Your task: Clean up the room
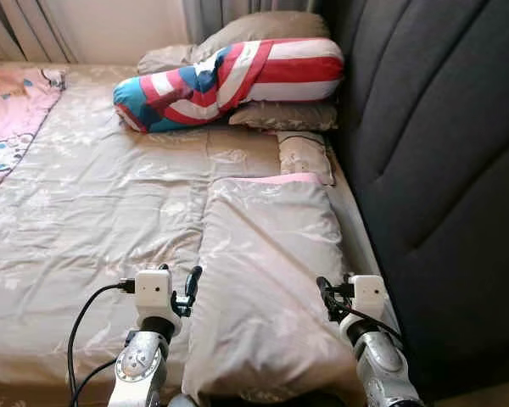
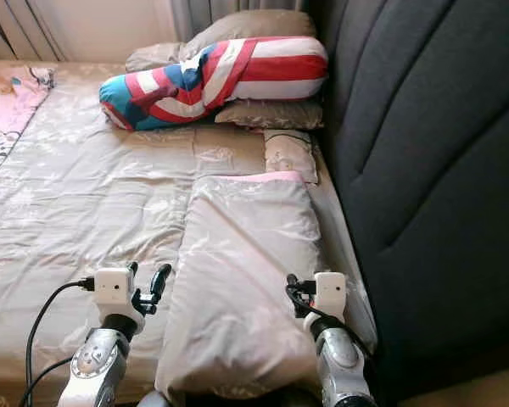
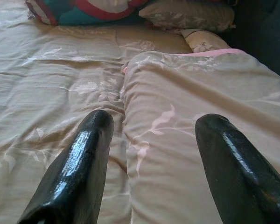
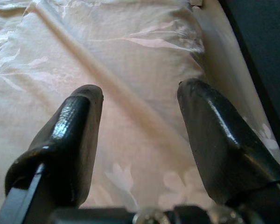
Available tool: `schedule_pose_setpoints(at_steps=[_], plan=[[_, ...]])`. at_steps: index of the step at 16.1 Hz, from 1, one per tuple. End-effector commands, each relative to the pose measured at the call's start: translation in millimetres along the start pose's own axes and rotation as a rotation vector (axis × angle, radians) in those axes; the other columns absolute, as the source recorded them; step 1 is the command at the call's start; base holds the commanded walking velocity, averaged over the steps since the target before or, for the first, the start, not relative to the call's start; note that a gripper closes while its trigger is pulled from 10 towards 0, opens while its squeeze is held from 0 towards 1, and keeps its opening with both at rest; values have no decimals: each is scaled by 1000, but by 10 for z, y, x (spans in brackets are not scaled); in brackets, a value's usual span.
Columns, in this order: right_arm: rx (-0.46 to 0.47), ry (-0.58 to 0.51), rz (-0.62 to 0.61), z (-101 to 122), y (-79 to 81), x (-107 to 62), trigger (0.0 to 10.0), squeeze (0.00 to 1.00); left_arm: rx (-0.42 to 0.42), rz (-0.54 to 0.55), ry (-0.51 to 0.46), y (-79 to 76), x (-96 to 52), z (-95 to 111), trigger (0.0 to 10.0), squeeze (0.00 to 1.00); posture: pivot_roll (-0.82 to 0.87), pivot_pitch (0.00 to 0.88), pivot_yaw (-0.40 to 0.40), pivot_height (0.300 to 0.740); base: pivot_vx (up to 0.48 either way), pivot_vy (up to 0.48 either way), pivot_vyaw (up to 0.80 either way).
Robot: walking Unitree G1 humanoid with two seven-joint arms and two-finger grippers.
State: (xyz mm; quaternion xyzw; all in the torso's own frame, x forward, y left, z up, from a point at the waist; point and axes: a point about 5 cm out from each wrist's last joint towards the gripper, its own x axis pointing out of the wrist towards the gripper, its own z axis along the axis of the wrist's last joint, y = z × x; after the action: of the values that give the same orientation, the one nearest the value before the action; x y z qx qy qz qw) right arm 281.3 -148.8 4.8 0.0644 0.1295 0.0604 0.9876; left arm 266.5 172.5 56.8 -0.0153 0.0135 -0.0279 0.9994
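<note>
Large folded beige quilt with a pale floral print lying flat on the near right part of the bed, close alongside the dark upholstered headboard, a strip of pink fabric showing at its far edge. No brand, label or legible writing on it or on anything else in sight. Left gripper poised at the quilt's left edge, jaws released and spread wide, one finger over the sheet and the other over the quilt; whether touching cannot be told. Right gripper at the quilt's right side near the headboard, jaws likewise parted wide over the quilt's surface, fingers holding nothing. Beneath, a beige floral bedsheet, wrinkled, covering the mattress. Just beyond the quilt's far edge, a small cream cushion with a faint printed figure against the headboard. Farther back, a long bolster in red and white stripes with blue and teal patches resting across two grey-brown pillows at the far end of the bed. Pink cartoon-print blanket at the far left edge of the bed. Pale curtains behind.
</note>
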Motion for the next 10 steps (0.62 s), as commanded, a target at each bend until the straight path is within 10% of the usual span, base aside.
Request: schedule_pose_setpoints(at_steps=[1,10], plan=[[4,3,-8,-9,-26,-6,10000,0,-12,-2,11,-8,-13,-13,10000,0,20,118,-63,663,322,0,0],[-17,61,-99,5,-122,46,10000,0,-32,-5,10,-12,-4,0,10000,0,23,126,-63,663,35,0,0]])
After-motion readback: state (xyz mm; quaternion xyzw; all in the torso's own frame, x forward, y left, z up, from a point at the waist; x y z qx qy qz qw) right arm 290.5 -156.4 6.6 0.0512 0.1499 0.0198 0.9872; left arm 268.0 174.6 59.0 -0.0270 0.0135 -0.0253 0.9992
